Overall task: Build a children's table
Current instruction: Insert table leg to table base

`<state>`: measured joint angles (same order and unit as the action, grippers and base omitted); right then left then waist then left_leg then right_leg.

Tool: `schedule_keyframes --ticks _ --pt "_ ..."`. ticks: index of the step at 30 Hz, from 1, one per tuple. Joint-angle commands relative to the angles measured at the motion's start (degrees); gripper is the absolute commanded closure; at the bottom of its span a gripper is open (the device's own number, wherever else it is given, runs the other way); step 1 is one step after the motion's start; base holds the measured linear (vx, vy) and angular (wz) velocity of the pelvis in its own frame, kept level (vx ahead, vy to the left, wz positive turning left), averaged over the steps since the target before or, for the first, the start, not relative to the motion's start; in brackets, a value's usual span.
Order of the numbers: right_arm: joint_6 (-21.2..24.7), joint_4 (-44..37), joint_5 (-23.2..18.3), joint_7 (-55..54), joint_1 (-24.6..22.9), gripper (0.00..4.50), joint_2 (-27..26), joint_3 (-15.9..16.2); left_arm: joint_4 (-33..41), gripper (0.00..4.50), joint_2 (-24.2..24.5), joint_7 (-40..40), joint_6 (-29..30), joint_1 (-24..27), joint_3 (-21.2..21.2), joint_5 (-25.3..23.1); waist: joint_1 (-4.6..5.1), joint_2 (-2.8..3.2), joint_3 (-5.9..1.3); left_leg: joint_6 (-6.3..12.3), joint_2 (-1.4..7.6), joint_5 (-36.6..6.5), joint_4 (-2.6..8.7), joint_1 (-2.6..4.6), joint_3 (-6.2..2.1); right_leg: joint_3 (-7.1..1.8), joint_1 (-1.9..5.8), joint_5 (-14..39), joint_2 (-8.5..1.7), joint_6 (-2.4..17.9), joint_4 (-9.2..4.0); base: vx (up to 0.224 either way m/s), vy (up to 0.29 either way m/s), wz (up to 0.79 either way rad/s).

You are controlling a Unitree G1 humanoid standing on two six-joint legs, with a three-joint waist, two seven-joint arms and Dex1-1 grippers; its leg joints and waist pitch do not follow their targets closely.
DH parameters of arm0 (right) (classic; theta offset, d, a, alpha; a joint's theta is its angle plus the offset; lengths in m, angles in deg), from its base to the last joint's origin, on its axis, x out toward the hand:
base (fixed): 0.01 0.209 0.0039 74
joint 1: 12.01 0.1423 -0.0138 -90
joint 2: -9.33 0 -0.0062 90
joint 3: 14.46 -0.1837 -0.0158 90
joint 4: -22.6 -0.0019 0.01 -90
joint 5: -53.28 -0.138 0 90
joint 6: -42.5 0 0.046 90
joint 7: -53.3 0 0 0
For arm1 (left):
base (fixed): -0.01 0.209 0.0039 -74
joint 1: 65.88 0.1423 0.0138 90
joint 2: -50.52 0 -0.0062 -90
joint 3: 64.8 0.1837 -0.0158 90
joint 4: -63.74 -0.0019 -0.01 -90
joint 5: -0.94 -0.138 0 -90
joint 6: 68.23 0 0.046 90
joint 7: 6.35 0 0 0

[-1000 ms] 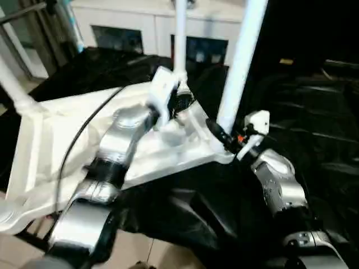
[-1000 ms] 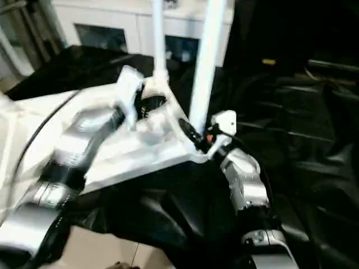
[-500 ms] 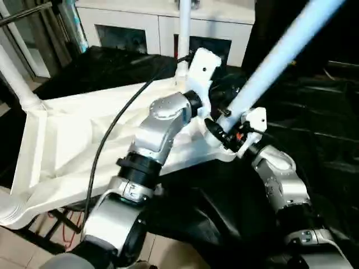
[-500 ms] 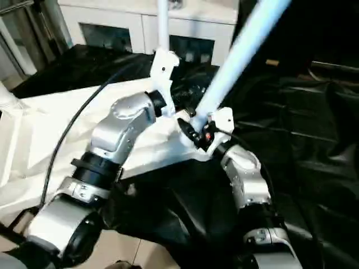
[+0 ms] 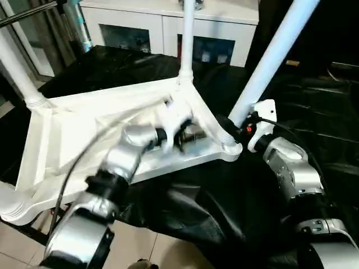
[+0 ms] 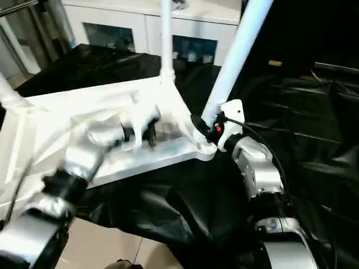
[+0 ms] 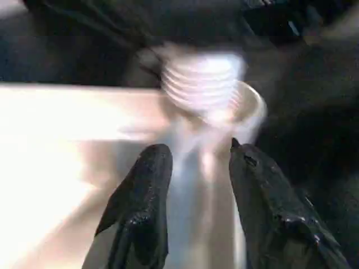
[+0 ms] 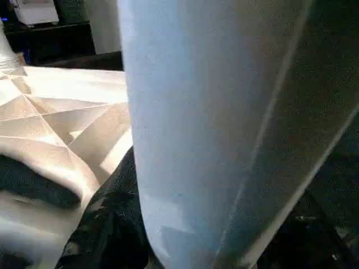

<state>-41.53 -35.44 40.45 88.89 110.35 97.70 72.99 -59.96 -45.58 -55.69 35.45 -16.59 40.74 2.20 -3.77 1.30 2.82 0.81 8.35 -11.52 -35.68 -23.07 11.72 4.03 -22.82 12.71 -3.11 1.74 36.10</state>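
The white tabletop lies ribbed side up on the black-draped table. Legs stand in its far corner, left corner and near-left corner. A further leg leans to the right from the near-right corner socket. My right gripper is shut on that leg just above the socket, and the tube sits against its black finger. My left gripper hovers over the ribs beside that corner. Its fingers stand apart and face the leg's exposed threads.
Black cloth covers the work table to the right and hangs in folds off the near edge. White cabinets stand behind. A metal stand is at the far left, with tiled floor below.
My left arm has drawn back from the leaning leg and dropped low over the tabletop. The leg in my right gripper now leans less steeply than half a second ago.
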Motion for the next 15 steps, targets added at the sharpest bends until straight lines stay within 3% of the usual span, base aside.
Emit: schedule_keyframes --ticks 1,2,5,10,14,15 --pt "1.40 -0.37 0.40 0.73 0.96 2.61 0.56 0.79 -1.61 2.58 -0.25 -1.36 0.68 0.33 1.61 -1.51 0.01 -0.49 -3.96 6.11 5.87 -2.57 3.84 1.88 -2.79 -3.71 3.12 -3.74 -7.01 15.34 -3.65 0.000 0.000 0.00" --pt "1.80 -0.73 0.54 0.81 0.79 2.61 0.45 0.93 -2.76 2.58 -0.74 -0.87 1.01 0.32 1.65 -1.83 0.05 -0.26 -3.94 5.91 5.89 -2.89 3.87 1.86 -2.84 -3.72 3.11 -3.54 -7.04 15.32 -3.63 0.000 0.000 0.00" --pt "2.38 -1.10 0.70 0.79 0.69 2.61 0.43 1.02 -4.53 2.58 -1.06 -0.17 1.01 -0.07 1.89 -2.25 0.20 -0.51 -4.01 5.57 5.81 -3.47 3.83 1.72 -2.85 -3.75 3.34 -3.78 -7.24 15.41 -3.79 0.000 0.000 0.00" --pt "3.15 -1.60 0.72 0.77 0.50 2.61 0.57 1.13 -7.57 2.58 -0.78 1.06 -1.27 -0.71 2.80 -3.92 0.27 -0.28 -4.06 5.88 5.84 -3.11 3.83 1.67 -2.98 -3.70 3.35 -4.48 -7.15 15.16 -3.80 0.000 0.000 0.00" --pt "3.98 -2.17 0.54 1.03 0.27 2.61 1.10 1.26 -11.38 2.58 -0.97 1.80 -3.01 -1.76 2.71 -4.75 0.25 -0.22 -3.89 5.10 5.83 -5.06 3.97 1.84 -2.96 -3.70 3.34 -1.65 -7.20 15.09 -4.16 0.000 0.000 0.00" --pt "4.11 -2.24 0.54 1.13 0.24 2.61 1.19 1.22 -11.73 2.75 -1.07 1.61 -3.03 -1.87 2.51 -4.58 0.29 -0.26 -3.83 4.93 5.87 -5.32 4.05 1.84 -2.98 -3.70 3.33 -1.19 -7.15 15.04 -4.25 0.000 0.000 0.00"
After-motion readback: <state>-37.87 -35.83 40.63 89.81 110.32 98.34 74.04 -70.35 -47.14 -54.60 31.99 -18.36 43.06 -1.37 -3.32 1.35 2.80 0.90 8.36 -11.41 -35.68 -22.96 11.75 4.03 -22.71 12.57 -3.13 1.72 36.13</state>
